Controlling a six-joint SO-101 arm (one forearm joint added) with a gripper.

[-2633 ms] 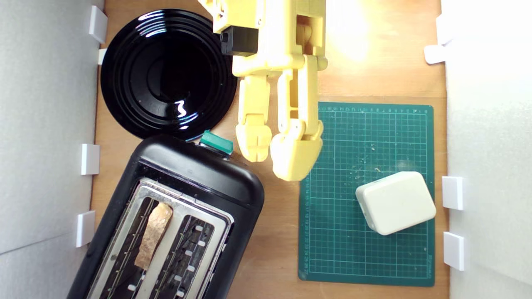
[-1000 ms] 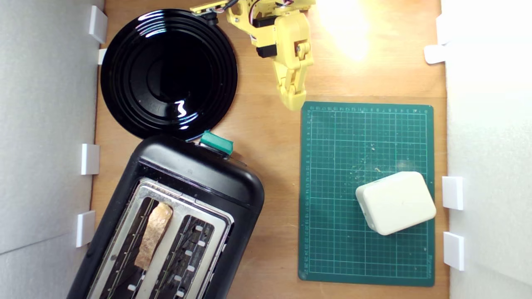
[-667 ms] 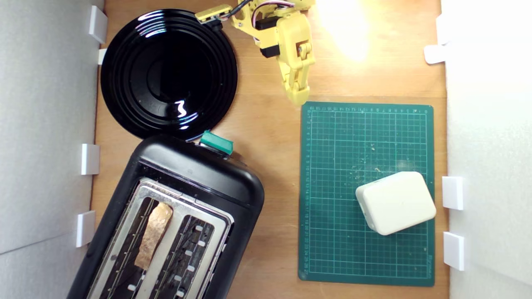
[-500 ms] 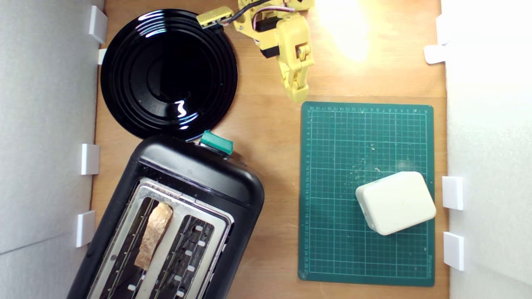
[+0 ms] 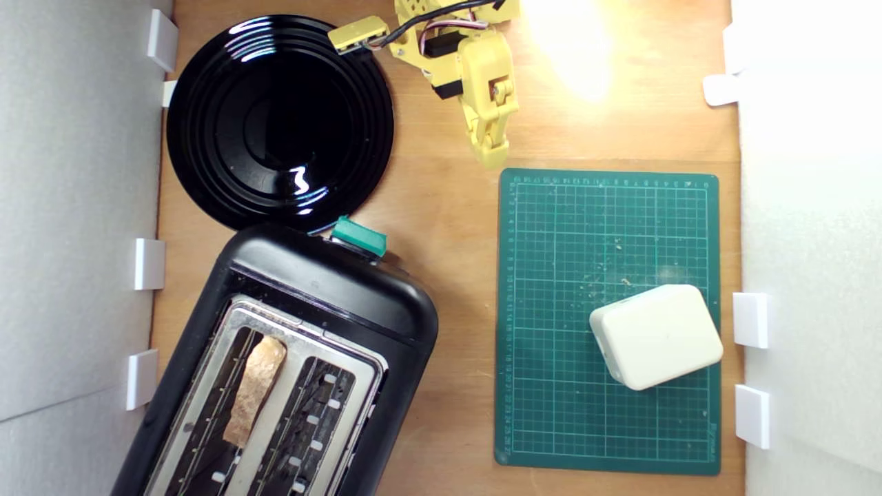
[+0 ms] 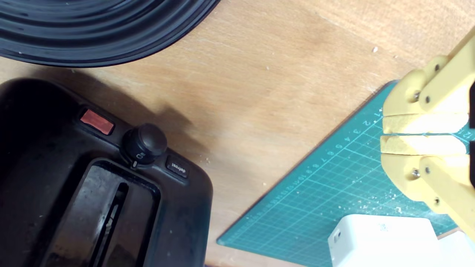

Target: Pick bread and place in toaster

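The bread point(image 5: 255, 389), brown-crusted, stands on edge in one slot of the black toaster point(image 5: 331, 289), which fills the lower part of the exterior view's left. The green lever knob point(image 5: 359, 236) sticks out of the toaster's end. My yellow gripper point(image 5: 490, 153) hangs far from it, near the top middle of the exterior view, just above the green mat's corner. Its fingers point(image 6: 419, 123) press together in the wrist view with nothing between them. The wrist view shows the toaster's point(image 6: 74, 178) control end; the bread is out of that view.
A round glossy black plate point(image 5: 279, 120) lies beside the toaster at the exterior view's upper left. A green cutting mat point(image 5: 606, 234) with crumbs covers the right side, carrying a cream-white plastic block point(image 5: 656, 336). White walls with clips line both sides.
The arm has pulled back from beside the toaster's knob to the top middle of the exterior view, and its fingers have shut. In the last second it barely shifted. The bread has stayed in the slot.
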